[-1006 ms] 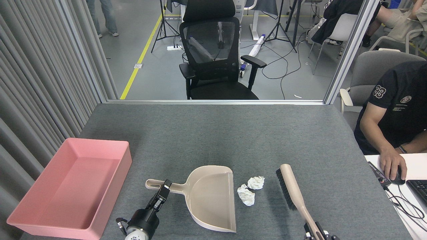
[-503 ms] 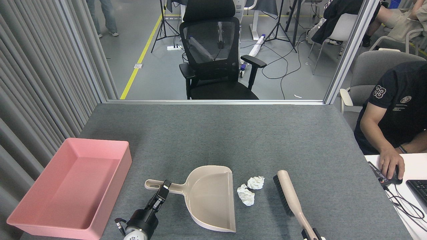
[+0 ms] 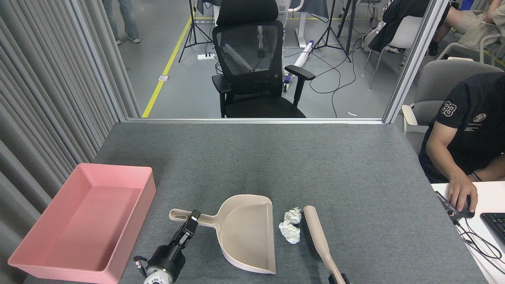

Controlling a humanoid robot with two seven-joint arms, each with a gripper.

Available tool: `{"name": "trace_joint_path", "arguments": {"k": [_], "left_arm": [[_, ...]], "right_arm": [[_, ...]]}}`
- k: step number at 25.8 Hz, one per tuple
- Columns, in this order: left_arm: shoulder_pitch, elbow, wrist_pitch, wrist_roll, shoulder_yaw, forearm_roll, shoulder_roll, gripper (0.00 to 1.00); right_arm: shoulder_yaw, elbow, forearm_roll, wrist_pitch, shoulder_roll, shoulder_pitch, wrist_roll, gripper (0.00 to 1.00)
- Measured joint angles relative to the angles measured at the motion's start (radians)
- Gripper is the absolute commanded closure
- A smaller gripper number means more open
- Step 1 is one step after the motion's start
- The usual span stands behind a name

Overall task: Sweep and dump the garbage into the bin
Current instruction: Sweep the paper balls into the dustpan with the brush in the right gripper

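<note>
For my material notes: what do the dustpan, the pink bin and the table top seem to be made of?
The dustpan looks like smooth beige plastic, with a soft sheen inside. The pink bin also seems moulded plastic, matte with rounded edges. The table top looks like grey felt or carpet-like fabric, with a speckled, dull weave.

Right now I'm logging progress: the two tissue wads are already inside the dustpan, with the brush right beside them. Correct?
Not quite. In the head view the two tissue wads lie on the table, just outside the open edge of the dustpan, not inside it. The brush is indeed right beside them.
</note>
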Motion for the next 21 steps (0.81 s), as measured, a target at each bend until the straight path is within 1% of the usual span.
{"name": "trace_joint_path", "arguments": {"k": [4, 8, 12, 14, 18, 21], "left_arm": [[0.002, -0.005, 0.0, -0.001, -0.001, -0.001, 0.001, 0.71], [0.006, -0.01, 0.0, -0.004, -0.001, -0.001, 0.002, 0.71], [0.009, -0.01, 0.0, -0.004, -0.001, 0.0, 0.002, 0.71], [0.01, -0.009, 0.0, -0.004, -0.001, 0.0, 0.003, 0.71], [0.011, -0.006, 0.002, -0.004, -0.001, 0.003, 0.002, 0.71], [0.011, -0.002, 0.01, -0.005, 0.001, 0.019, 0.001, 0.71]], "right_arm": [[0.046, 0.021, 0.006, 0.013, 0.041, -0.026, 0.006, 1.0], [0.114, 0.03, 0.03, 0.033, 0.091, -0.056, 0.013, 1.0], [0.174, 0.027, 0.038, 0.051, 0.149, -0.085, 0.002, 1.0], [0.189, 0.016, 0.038, 0.053, 0.167, -0.09, -0.01, 1.0], [0.185, -0.019, 0.032, 0.053, 0.169, -0.077, -0.027, 1.0], [0.131, -0.046, 0.023, 0.05, 0.153, -0.053, -0.035, 1.0]]}}
